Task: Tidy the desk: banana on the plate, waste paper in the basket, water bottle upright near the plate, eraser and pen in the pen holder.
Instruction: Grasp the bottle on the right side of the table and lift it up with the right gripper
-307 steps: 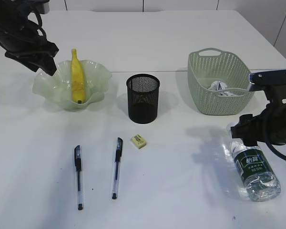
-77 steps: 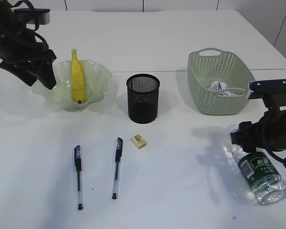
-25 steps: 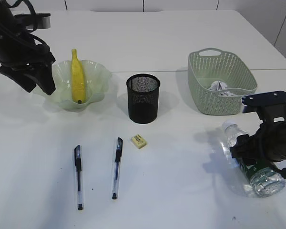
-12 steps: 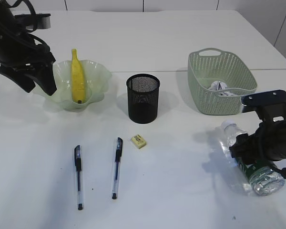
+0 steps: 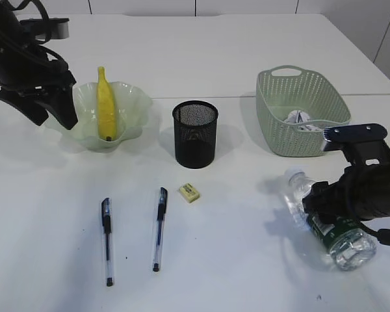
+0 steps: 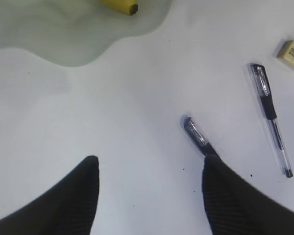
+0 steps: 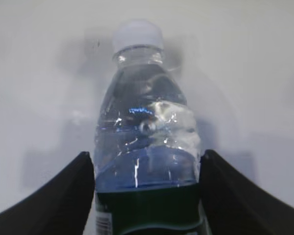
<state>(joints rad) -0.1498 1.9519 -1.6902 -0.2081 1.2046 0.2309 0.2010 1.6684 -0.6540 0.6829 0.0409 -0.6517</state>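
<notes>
Near the counter's right edge, the right end effector clasps the water bottle, still lying flat and shifted leftward, cap pointing back-left; by the left edge, the left end effector hovers unclenched beside the plate holding the banana.

On the counter, the plate sits toward the left edge with the banana lying in it. The pen holder stands right of the plate, near the middle. The basket sits toward the right edge, with the waste paper inside. Before the pen holder lies the eraser; left of it lie two pens, side by side, nearer the front edge. The water bottle lies before the basket, near the front right corner, its cap pointing back-left, between the fingers of the right hand.
</notes>
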